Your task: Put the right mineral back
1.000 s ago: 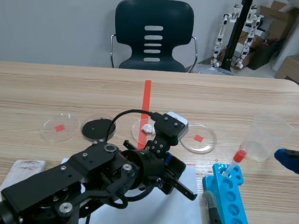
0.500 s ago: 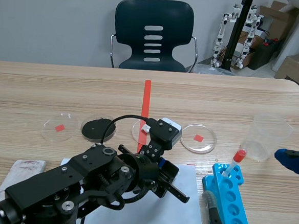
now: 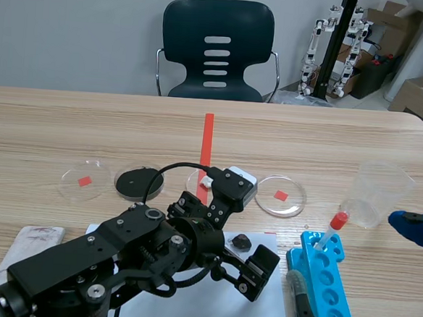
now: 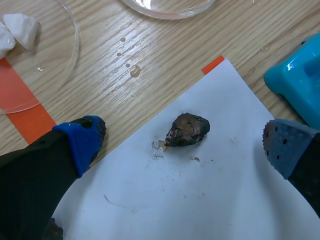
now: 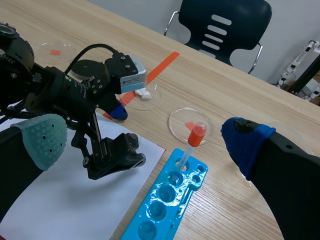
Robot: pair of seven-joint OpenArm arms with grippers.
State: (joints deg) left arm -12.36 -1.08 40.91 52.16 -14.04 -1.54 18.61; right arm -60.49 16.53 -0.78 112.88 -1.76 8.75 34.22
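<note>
The left arm (image 3: 80, 265) stretches in to the middle, and the left gripper (image 4: 184, 150) points down, fingers spread wide. The right gripper (image 5: 144, 139) sits far right, fingers equally wide apart.

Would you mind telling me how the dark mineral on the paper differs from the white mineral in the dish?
The dark mineral is brown-black, the white mineral plain white. The dark mineral lies on the white paper; the white mineral sits in a clear dish. The dark mineral is one lump; the white mineral shows two pieces. Both are small, rough and ungripped.
</note>
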